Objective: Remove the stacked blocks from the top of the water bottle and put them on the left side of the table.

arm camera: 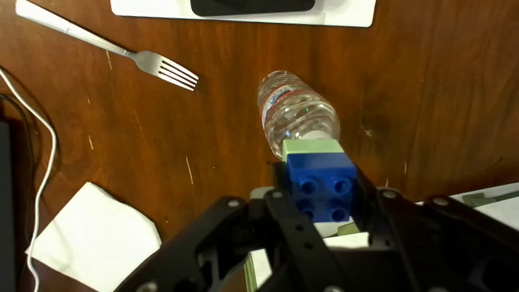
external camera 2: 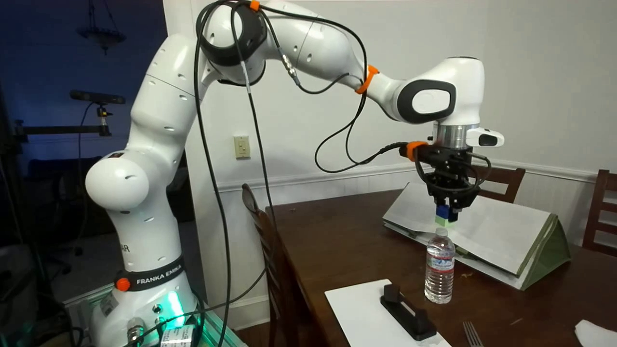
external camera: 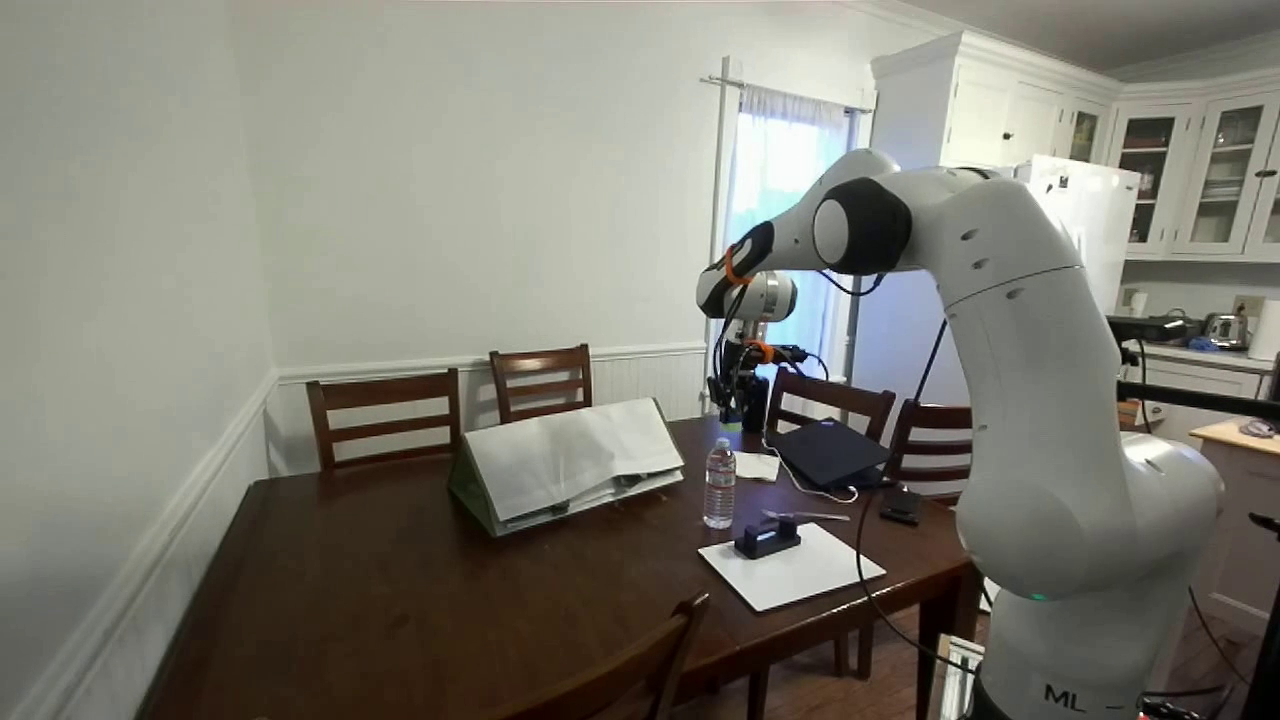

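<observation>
A: Where are the stacked blocks (external camera 2: 442,216)?
B: Midair, just above the cap (external camera 2: 441,232) of the water bottle (external camera 2: 439,274). Seems to be a thin gap; can't rule out contact.
A: Jaws?
B: Clamped on the blue block (arm camera: 322,188), one jaw either side. Pale green block (arm camera: 312,146) right under it.
A: What's hidden?
B: Wrist view: jaws cover the blue block's sides, green block covers part of the cap. White board (arm camera: 344,14) and the black object (arm camera: 253,7) on it get cut off at the top there. In an exterior view, fork (external camera 2: 473,336) and white napkin (external camera 2: 595,335) run out of frame.
A: Counts?
B: Blocks: 2 by colour; can't tell if either is more than one piece. Bottle 1, fork 1, napkin 1, board 1. Chairs (external camera: 385,392): 5 in an exterior view, nearest one mostly cut off.
A: Orientation?
B: Stack upright, axis vertical, blue on top, four round studs facing up. Bottle upright too, long axis vertical, cap up.
A: Where on the table (external camera: 400,590)?
B: Board lies close to the robot-side edge. Bottle stands farther in from that edge, between board and the tented white-and-green object (external camera: 580,460), stack above it.
</observation>
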### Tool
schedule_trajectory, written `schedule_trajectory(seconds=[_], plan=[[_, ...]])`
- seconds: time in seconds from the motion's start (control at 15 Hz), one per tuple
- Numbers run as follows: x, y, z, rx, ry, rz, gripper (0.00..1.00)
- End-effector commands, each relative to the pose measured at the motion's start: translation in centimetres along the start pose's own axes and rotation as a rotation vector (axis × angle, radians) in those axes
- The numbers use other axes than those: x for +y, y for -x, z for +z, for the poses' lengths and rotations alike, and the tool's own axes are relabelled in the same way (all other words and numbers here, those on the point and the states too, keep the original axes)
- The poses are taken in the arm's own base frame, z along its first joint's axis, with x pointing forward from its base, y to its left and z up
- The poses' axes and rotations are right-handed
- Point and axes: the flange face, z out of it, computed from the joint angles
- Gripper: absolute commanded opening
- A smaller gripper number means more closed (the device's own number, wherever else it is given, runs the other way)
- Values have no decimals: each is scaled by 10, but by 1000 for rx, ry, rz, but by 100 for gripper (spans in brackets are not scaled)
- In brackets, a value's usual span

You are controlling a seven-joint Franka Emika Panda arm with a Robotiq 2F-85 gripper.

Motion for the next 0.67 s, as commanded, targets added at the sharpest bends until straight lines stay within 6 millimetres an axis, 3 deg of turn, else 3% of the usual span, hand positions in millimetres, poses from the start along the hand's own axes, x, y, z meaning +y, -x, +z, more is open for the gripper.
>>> schedule_trajectory(seconds=[0.0,0.27,0.4,0.6], plan=[[-20,20,-37,-23,-15,-40,13],[-73,35,-44,-50,-25,-166,13],[-105,42,-33,-55,-14,-205,13],[-157,56,-1,-49,-9,-229,13]])
